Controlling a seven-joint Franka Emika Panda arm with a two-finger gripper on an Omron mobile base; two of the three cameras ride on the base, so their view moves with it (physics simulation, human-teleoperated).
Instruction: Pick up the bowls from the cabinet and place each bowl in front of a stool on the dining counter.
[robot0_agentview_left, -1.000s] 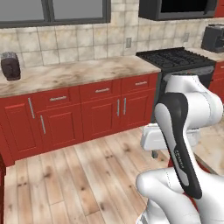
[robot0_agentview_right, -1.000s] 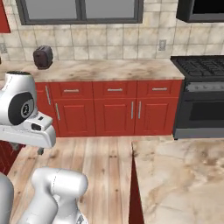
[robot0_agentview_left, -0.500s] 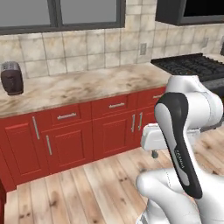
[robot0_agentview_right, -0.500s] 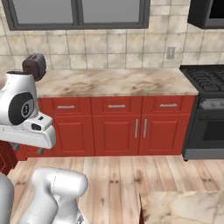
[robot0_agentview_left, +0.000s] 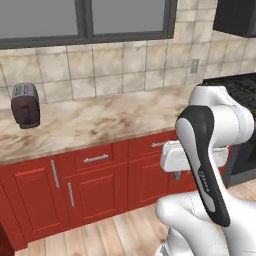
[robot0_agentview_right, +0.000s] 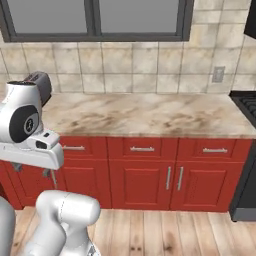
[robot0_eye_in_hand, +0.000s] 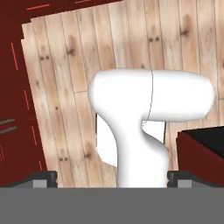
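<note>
Jaws (robot0_eye_in_hand: 112, 178) stand wide apart, holding nothing; dark finger tips (robot0_eye_in_hand: 41, 178) point down at the pale wooden plank floor (robot0_eye_in_hand: 57, 87). Beige-brown marble desk (robot0_agentview_left: 95, 122) on red drawer units (robot0_agentview_right: 142, 175) carries a dark toaster (robot0_agentview_left: 25, 105), upright against the tiled wall (robot0_agentview_right: 135, 67).

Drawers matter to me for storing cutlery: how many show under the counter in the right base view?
3, in a row under the counter: left drawer beside the arm, middle drawer, right drawer. The arm may hide another further left.
</note>
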